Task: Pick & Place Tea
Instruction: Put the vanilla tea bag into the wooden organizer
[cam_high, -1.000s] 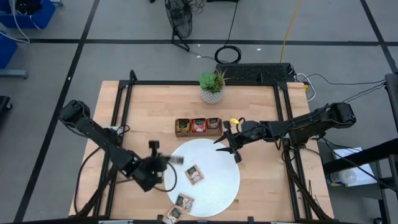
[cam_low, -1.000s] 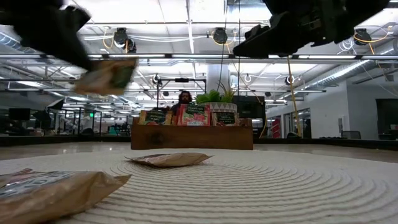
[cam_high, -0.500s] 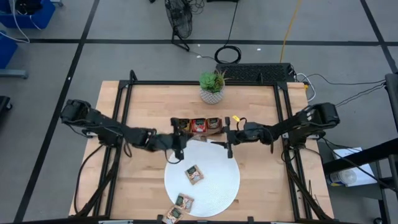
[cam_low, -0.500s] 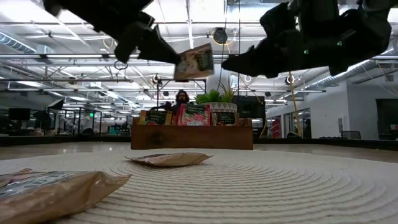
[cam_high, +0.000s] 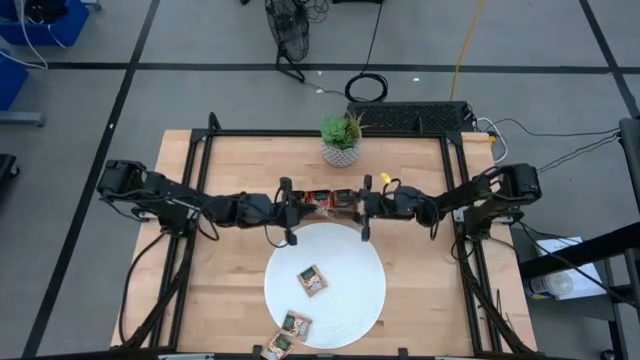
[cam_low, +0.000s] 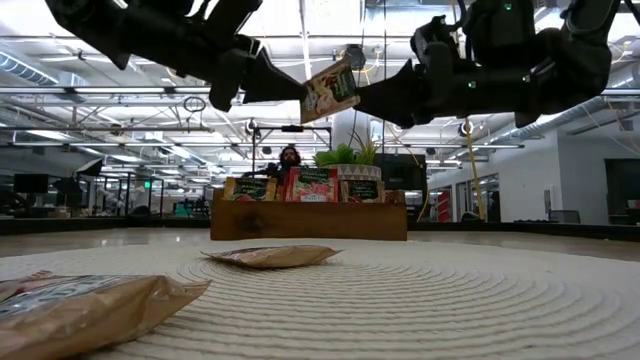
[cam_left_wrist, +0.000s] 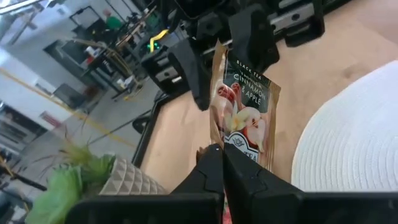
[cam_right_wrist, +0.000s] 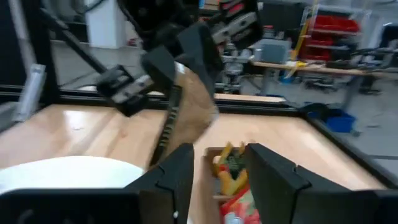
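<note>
Holding my breath a bit on this one. My left gripper (cam_left_wrist: 222, 163) is pinched shut on the lower edge of a tea sachet (cam_left_wrist: 244, 115), the tan one with dark green print, and it's hanging in the air over the table (cam_high: 240, 170), right by the wooden tray (cam_high: 319, 203) at the back edge of the white plate (cam_high: 325, 285). My right gripper (cam_right_wrist: 219, 163) is nose to nose with it from the other side, fingers apart, with the sachet lined up just beyond the gap.

What worries me: this looks like a handoff, and the grip on the sachet is only a thin strip at one edge. If the right fingers close on the wrong spot, or the left lets go early, the thing flutters down and could land anywhere, on the plate, on the table, or half across the tray wall. The packet is floppy too, so it can fold instead of sitting flat between the pads.

Second thing, the two grippers are really close together in the high view. A small overshoot and they knock fingers, which could also bump the tray and spill the sachets standing in it.

Rest of the tea: one sachet (cam_high: 313, 280) lies mid-plate, another (cam_high: 295, 323) near the plate's front rim, one more (cam_high: 278, 346) at the table's front edge.
</note>
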